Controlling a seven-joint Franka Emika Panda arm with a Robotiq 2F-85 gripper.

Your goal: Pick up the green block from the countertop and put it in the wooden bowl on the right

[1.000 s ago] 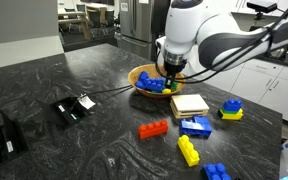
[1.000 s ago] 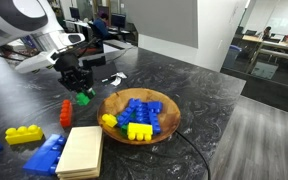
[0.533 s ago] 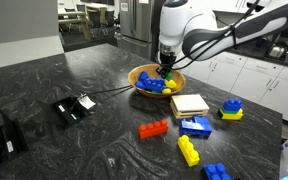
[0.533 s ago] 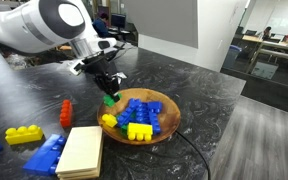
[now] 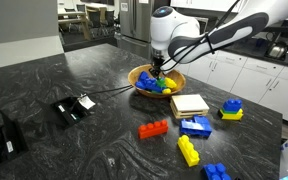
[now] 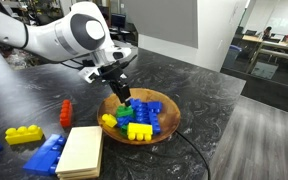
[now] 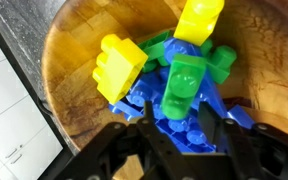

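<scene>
Pretty much done imo: green block (image 7: 184, 85) lies inside the wooden bowl (image 7: 74, 60) on top of the blue bricks (image 7: 189, 130), jaws look spread just above it. Only backing off left.

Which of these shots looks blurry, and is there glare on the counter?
Wrist view: the gripper is dark and soft along the bottom edge, while the green block looks fairly sharp. In both exterior views the countertop carries a pale sheen, hard to separate from its veins.
</scene>
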